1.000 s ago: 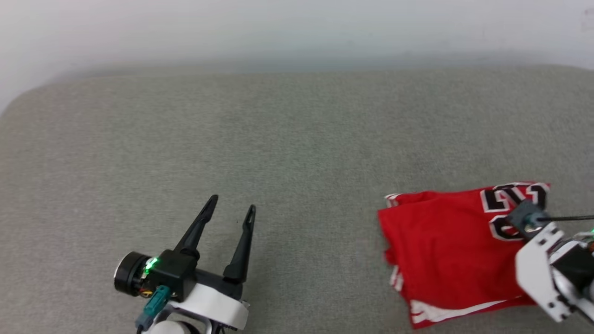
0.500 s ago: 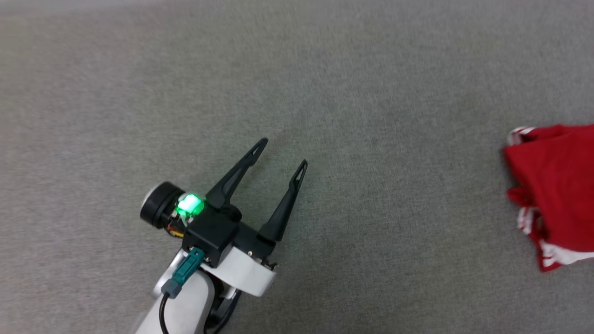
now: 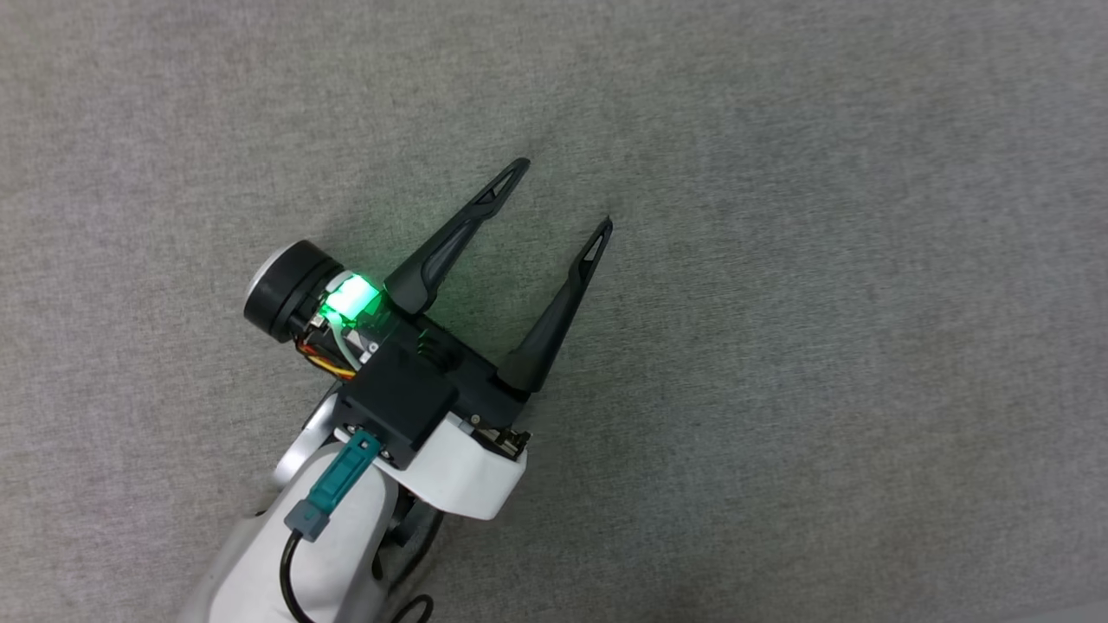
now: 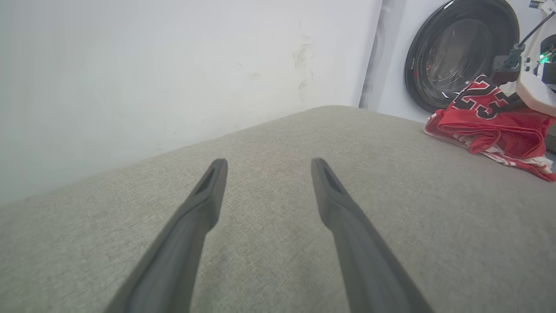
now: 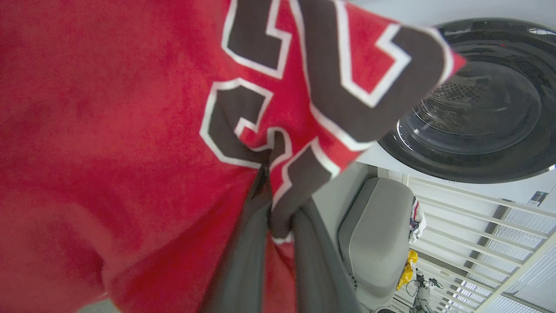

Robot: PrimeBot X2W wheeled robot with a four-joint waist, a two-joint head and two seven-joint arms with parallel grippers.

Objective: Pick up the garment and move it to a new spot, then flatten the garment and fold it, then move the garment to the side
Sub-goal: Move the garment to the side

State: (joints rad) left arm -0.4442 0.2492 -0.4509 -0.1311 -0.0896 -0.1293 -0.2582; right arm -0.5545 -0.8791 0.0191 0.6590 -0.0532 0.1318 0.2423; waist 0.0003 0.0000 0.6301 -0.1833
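Near washer [image 4: 460,52]: my R gripper [image 5: 273,195] nips garment [image 5: 130,130] by one edge; fold may slump.
L gripper [image 3: 563,195]: wide, empty, no backup.

Grey fabric pad [image 3: 779,346] w/ red garment [image 4: 478,130] atop

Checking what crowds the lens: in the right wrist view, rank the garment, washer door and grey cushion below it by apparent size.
1. garment, largest partly because it sits nearest the camera.
2. washer door.
3. grey cushion, clearly smallest.

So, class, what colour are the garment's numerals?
Black numerals, white-outlined, on the red garment; right wrist view.
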